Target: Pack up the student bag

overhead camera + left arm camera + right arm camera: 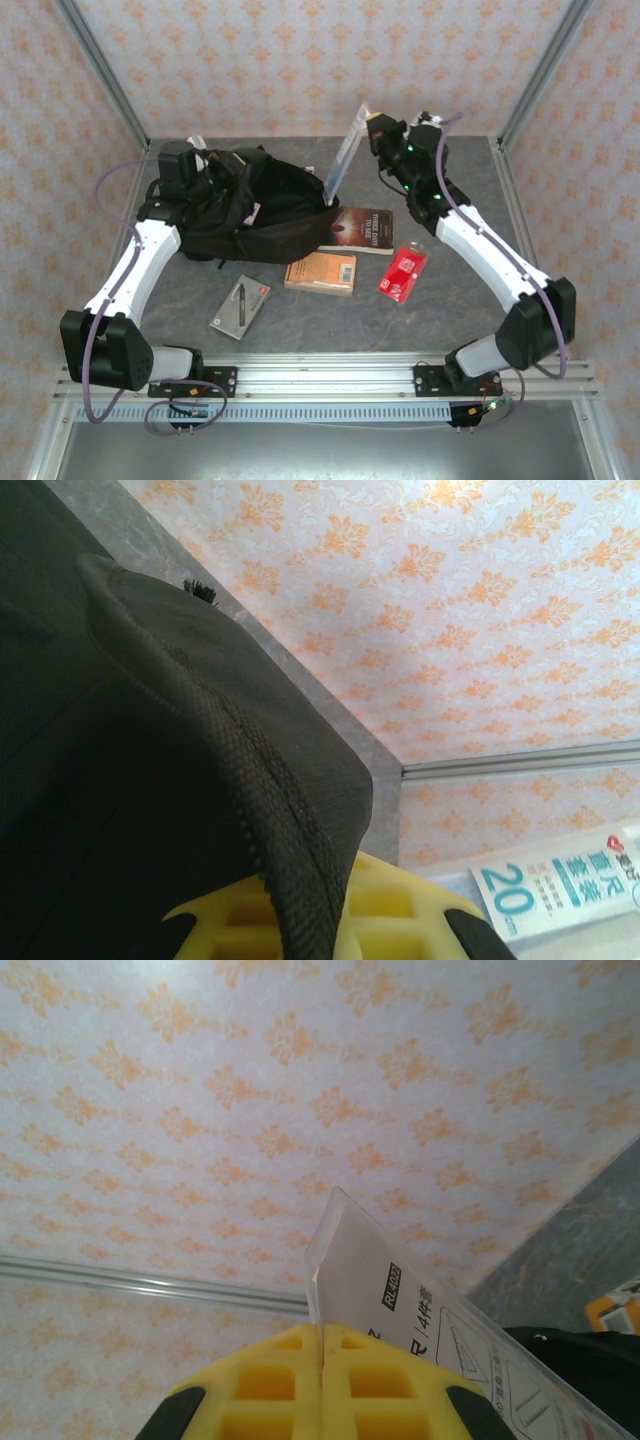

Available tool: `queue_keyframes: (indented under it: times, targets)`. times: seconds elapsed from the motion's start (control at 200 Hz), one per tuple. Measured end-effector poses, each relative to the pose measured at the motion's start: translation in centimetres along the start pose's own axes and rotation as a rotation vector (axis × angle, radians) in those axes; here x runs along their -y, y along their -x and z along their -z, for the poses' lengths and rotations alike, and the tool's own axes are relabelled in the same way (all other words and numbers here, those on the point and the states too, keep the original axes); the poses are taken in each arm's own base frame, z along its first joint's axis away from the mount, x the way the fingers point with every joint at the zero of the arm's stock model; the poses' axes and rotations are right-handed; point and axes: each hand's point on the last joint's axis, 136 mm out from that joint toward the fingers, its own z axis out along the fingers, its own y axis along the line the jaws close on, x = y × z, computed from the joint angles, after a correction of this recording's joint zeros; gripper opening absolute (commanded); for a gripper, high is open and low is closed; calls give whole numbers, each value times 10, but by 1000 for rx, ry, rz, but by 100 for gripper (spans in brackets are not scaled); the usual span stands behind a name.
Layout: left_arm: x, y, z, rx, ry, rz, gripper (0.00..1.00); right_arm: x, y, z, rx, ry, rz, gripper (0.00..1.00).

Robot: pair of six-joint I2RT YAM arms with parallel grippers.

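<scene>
While left gripper (305,920) pinching student bag (255,205) edge, right gripper (322,1380) tight on clear packet (400,1300).

On the table (330,325) we see a dark book (362,229), an orange book (321,272) just beside it toward the front edge, a red packet (403,272) to their right, and a grey pen box (241,307) front-left, with a clear ruler packet (345,155) held up behind in the right gripper.
</scene>
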Motion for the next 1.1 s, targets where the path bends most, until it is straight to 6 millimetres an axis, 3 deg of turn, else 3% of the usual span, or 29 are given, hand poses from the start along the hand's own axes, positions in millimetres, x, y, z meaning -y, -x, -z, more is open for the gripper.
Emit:
queue_keyframes:
  times: [0.12,0.285,0.565,0.746,0.876,1.101]
  targets:
    - [0,0,0,1,-1,0,0,7,-13,-23,-12,-4,1,0]
    - [0,0,0,0,-1,0,0,51,-31,-45,-37,-80,36,0]
    - [-1,-1,-3,-6,-9,25,0,155,-70,-22,-175,-330,209,0]
    - [1,-1,-6,-12,-24,37,0,154,-74,13,-289,-418,341,8]
    - [3,-1,-6,-12,-32,44,0,152,-84,26,-392,-448,385,18]
    - [1,-2,-6,-13,-29,45,0,188,-104,30,-568,-524,328,26]
